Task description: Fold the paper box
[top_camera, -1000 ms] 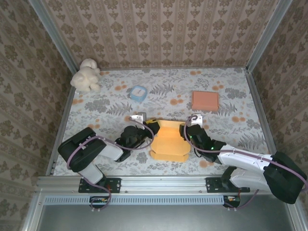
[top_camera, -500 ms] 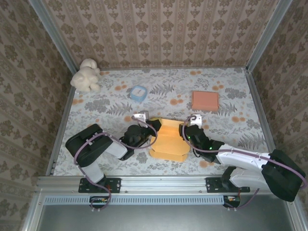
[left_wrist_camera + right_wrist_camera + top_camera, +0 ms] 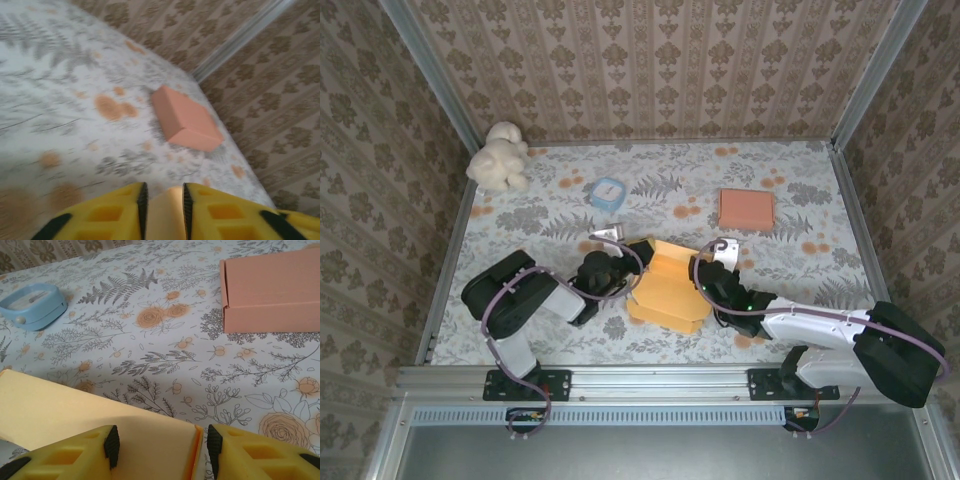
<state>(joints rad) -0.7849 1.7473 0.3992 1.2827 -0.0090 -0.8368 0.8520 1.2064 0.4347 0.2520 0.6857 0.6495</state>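
Observation:
The yellow-orange paper box (image 3: 665,290) lies on the floral table between my two grippers, its lid folded over and skewed. The left gripper (image 3: 626,262) is at the box's upper left corner. In the left wrist view its jaws (image 3: 163,200) stand a little apart, and a pale rounded flap of the box (image 3: 162,217) fills the gap. The right gripper (image 3: 704,280) is at the box's right edge. In the right wrist view it is open (image 3: 162,445) and straddles the box's corner (image 3: 100,415), its right pad just clear of the edge.
A closed peach box (image 3: 746,209) lies at the back right, also in the wrist views (image 3: 187,120) (image 3: 272,290). A small blue object (image 3: 608,192) (image 3: 32,305) sits behind the paper box. A white plush (image 3: 498,155) is at the far left corner. Patterned walls enclose the table.
The box has turned a little. The left gripper moved slightly toward the back; the right gripper edged left.

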